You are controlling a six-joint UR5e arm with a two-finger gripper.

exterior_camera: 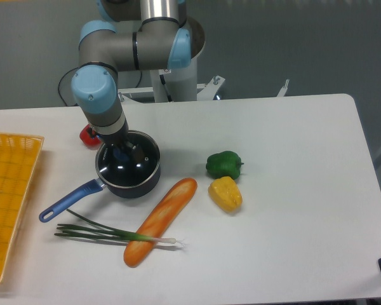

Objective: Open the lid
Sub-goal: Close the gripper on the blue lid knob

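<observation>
The lid (pixel 132 166), a glass disc with a thin metal rim, lies on the dark saucepan (pixel 140 185) left of the table's centre. Bright glints show on the glass. My gripper (pixel 122 152) reaches down onto the back left part of the lid, where a bit of the blue knob (pixel 117 152) shows between the dark fingers. Dark fingers against the dark pan hide whether they press the knob. The saucepan's blue handle (pixel 66 202) points toward the front left.
A baguette (pixel 160 220) and spring onions (pixel 111 233) lie in front of the pan. To the right sit a green pepper (pixel 223 164) and a yellow pepper (pixel 225 194). A red object (pixel 89 136) is behind the pan, a yellow basket (pixel 6 197) at the left edge.
</observation>
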